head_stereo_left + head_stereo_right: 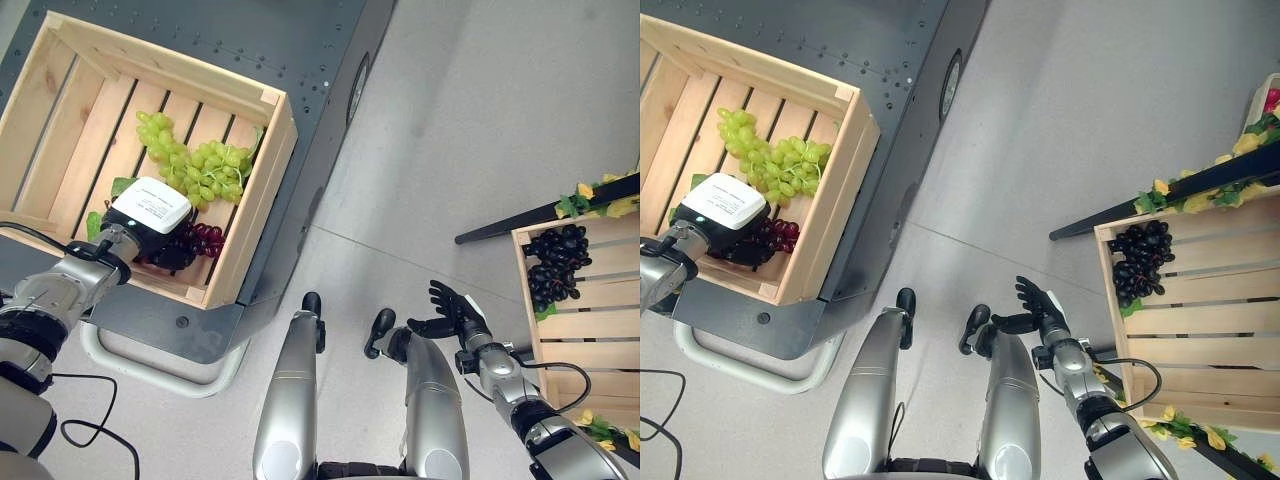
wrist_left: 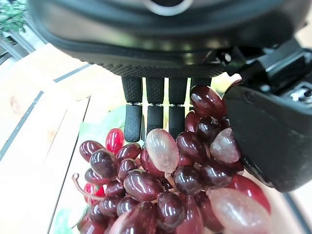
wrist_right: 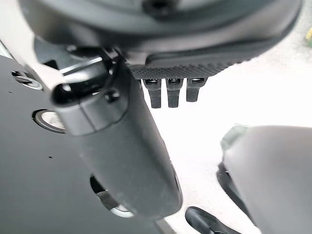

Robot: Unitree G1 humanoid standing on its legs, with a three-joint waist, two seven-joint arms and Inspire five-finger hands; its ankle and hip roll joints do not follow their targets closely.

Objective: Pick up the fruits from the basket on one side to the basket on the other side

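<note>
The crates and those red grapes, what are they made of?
The left crate and right crate look like pale unfinished wood: slats with visible grain. The red grapes under the left hand seem plastic, though that's a guess: glossy, evenly shaped, some translucent.

Beyond my left fingers, a dark grey metal platform (image 1: 300, 60) with rivets and a white tubular frame (image 1: 160, 370) at its near edge. Pale grey concrete floor (image 1: 480, 130) ahead of my right fingers, one seam crossing it. Even, diffuse lighting.
</note>
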